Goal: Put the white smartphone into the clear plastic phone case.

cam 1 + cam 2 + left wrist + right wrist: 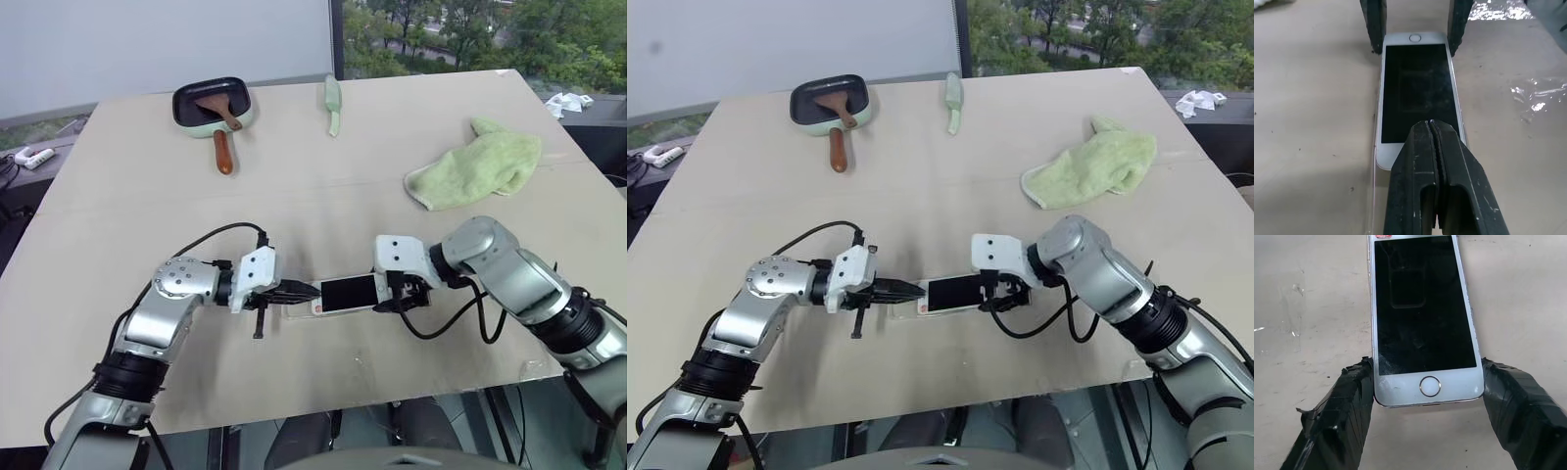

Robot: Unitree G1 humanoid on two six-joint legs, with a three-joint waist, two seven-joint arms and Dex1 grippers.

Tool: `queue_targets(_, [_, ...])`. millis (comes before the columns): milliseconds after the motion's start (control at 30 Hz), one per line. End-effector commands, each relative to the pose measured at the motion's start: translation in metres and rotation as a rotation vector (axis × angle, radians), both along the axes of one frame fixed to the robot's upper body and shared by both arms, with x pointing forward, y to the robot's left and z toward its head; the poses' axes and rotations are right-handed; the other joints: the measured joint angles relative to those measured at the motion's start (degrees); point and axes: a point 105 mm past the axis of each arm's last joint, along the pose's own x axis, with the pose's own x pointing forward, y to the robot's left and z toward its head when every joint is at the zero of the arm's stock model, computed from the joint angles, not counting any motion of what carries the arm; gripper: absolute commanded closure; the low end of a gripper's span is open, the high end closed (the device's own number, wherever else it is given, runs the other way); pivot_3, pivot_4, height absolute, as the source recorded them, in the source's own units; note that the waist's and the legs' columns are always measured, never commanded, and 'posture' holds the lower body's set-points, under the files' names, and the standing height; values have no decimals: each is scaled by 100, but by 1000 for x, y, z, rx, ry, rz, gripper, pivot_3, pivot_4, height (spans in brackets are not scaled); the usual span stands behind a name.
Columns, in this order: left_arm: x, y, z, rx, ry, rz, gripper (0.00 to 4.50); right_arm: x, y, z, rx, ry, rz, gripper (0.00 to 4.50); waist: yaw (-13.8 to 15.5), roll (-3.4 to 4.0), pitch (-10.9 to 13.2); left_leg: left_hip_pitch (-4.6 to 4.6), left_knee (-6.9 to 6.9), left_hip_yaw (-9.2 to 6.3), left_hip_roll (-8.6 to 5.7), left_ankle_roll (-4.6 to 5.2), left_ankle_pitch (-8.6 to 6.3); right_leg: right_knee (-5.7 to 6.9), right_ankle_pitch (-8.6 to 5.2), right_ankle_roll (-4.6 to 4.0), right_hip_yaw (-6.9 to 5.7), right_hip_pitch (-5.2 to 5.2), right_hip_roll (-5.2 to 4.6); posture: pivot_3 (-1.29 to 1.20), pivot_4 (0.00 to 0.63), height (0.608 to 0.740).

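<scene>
Fingers of the right gripper (1427, 396) clasp the white smartphone (347, 293) by its long sides at the home-button end, near the tabletop's (294, 186) near edge; the left gripper (1434, 128) rests pinched shut on the screen's other end. One clear plastic phone case (1373, 161) lies under the phone. Pressing unevenly could skid phone and case apart. Farther off: one green cloth (477, 164), one pan (212, 103).

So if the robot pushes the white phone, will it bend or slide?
The white smartphone probably stays stiff: it lies flat and straight. Its glossy screen looks slippery, so it could slide on the smooth table. The glass might crack if pressed hard.
</scene>
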Motion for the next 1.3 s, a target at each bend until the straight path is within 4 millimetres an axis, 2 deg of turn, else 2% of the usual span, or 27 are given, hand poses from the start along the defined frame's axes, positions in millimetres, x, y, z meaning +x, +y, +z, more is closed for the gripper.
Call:
queue_targets(33, [1,-4,2,32,-28,-15,4478,-1,6,9,8,-38,22,1490,-1,0,0,0,0,0,0,0,0,0,0,0,0,0,0,0,150,740])
queue_targets(400, [4,4,-22,168,-26,2,4478,-2,9,11,19,-42,26,1490,6,-2,-2,3,7,-1,0,0,0,3,0,0,0,5,0,0,150,740])
queue_targets(667, [7,3,-30,169,-17,14,4478,-3,8,11,16,-37,29,1490,7,-1,-4,6,18,-6,0,0,0,5,0,1,-3,14,0,0,150,740])
queue_targets(700, [7,3,-30,169,-18,15,4500,-3,8,11,16,-35,28,503,8,-1,-5,7,19,-6,0,0,0,6,0,1,-3,14,0,0,150,740])
queue_targets(733, [8,3,-31,171,-18,17,4500,-3,7,11,16,-35,29,62,10,-2,-5,8,20,-7,-1,1,0,5,0,1,-2,15,0,0,150,740])
queue_targets(933, [9,2,-33,170,-20,22,4500,-2,3,18,38,-33,19,62,22,-2,-8,8,26,-12,-3,1,-1,5,2,3,-6,18,-1,0,150,740])
queue_targets(1067, [8,0,-33,168,-22,18,4500,4,-12,28,31,-58,-29,62,28,-2,-8,8,30,-14,-5,1,-1,5,3,4,-8,22,-2,0,150,740])
queue_targets(1167, [8,-1,-34,169,-27,15,4500,5,-30,28,-19,-53,-45,62,38,-2,-8,8,33,-18,-7,1,-1,5,3,5,-12,25,-4,0,150,740])
queue_targets(1267, [9,-2,-32,159,-35,16,4500,6,-38,27,-38,-49,-60,800,34,-1,-9,9,33,-21,-8,2,-1,2,3,5,-16,29,-5,0,150,740])
queue_targets(1300, [9,-2,-32,158,-37,17,4500,6,-39,26,-44,-44,-60,1265,31,-1,-9,10,33,-21,-8,2,-1,3,3,5,-15,35,-6,0,150,740])
